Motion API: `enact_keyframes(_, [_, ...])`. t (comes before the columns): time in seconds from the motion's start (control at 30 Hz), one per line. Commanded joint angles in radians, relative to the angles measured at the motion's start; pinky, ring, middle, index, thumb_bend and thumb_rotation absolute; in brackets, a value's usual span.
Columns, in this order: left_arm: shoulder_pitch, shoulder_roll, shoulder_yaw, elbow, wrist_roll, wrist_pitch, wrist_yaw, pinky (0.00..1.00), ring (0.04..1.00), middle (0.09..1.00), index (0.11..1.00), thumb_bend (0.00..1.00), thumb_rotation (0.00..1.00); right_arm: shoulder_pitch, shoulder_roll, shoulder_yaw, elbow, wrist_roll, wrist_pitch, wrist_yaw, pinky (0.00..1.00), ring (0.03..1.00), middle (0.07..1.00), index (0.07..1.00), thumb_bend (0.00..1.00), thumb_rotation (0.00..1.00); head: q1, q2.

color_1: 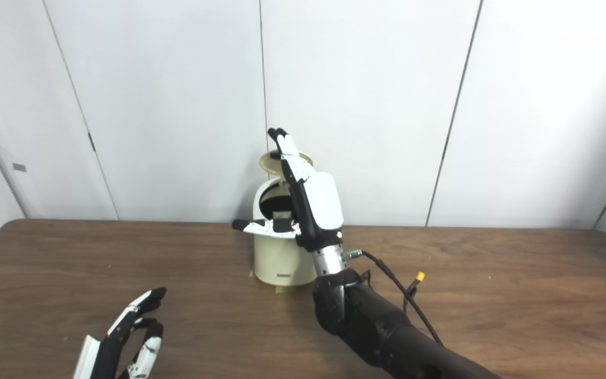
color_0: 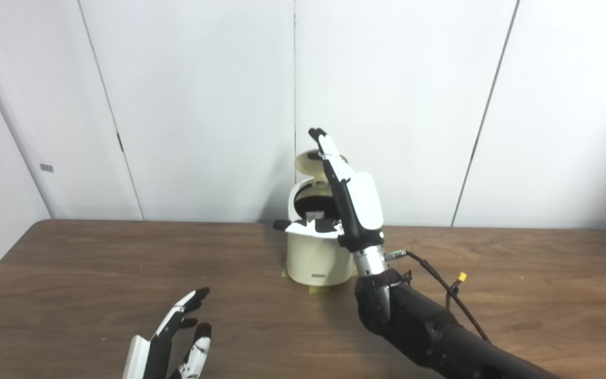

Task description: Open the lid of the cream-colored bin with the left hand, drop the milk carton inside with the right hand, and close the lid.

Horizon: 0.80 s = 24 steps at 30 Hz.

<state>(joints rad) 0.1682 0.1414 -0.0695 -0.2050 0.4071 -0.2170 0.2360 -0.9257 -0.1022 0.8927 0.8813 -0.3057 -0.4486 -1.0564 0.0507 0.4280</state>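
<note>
Left eye view: our right hand (color_0: 353, 197), fingers spread and empty, hovers over the open cream-colored bin (color_0: 313, 258) with something pale inside, perhaps the milk carton (color_0: 314, 215), while our left hand (color_0: 177, 337) is held partly open over the table (color_0: 71, 273).

Right robot hand (color_0: 353, 197) across bin (color_0: 313, 260) mouth; bare table (color_0: 98, 263) leftward.

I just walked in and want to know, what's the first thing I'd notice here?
Probably the right hand, open with fingers pointing straight up, right in front of the cream-colored bin at the table's far edge. The bin's lid is tipped up, showing a dark inside. The left hand hovers partly open near the front.
</note>
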Motion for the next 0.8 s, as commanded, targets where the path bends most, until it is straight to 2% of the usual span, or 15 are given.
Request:
enact_keyframes(0.0, [-0.011,-0.039,-0.001,0.072,0.017,-0.028,0.022,0.73,0.825,0.845,0.84,0.3,0.77,-0.035,-0.019,0.001,-0.035,-0.001,-0.021,-0.006,0.95,0.975,0.991,0.986,0.75,0.41,0.001,0.0])
enact_keyframes(0.13, [-0.036,-0.033,-0.015,0.092,0.042,-0.01,0.02,0.75,0.837,0.857,0.849,0.3,0.82,-0.005,-0.054,0.013,-0.087,-0.005,-0.021,0.045,1.0,1.0,1.0,1.0,0.76,0.39,-0.008,-0.006])
enact_keyframes(0.3, [-0.065,-0.028,-0.023,0.133,0.06,-0.007,0.027,0.76,0.842,0.855,0.845,0.3,0.81,0.017,-0.085,-0.003,-0.121,-0.014,-0.021,0.102,1.0,1.0,1.0,1.0,0.78,0.4,-0.019,-0.009])
enact_keyframes(0.43, [-0.088,-0.021,-0.025,0.161,0.062,-0.004,0.029,0.77,0.839,0.85,0.842,0.3,0.8,0.044,-0.105,-0.039,-0.17,-0.008,-0.021,0.13,1.0,1.0,1.0,1.0,0.79,0.38,-0.038,-0.008])
enact_keyframes(0.57, [-0.112,-0.014,-0.029,0.185,0.073,0.001,0.036,0.77,0.835,0.838,0.832,0.3,0.8,0.101,-0.122,-0.082,-0.273,0.021,-0.021,0.135,1.0,1.0,1.0,0.986,0.78,0.39,-0.057,-0.002])
enact_keyframes(0.63, [-0.122,-0.008,-0.034,0.198,0.075,-0.009,0.04,0.78,0.836,0.835,0.829,0.31,0.81,0.132,-0.132,-0.091,-0.326,0.031,-0.021,0.133,0.89,0.999,1.0,0.957,0.79,0.42,-0.061,-0.003])
enact_keyframes(0.77, [-0.137,-0.002,-0.034,0.22,0.08,-0.014,0.051,0.79,0.838,0.834,0.827,0.32,0.83,0.189,-0.161,-0.114,-0.424,0.022,-0.021,0.134,0.83,0.989,1.0,0.956,0.79,0.45,-0.07,-0.002])
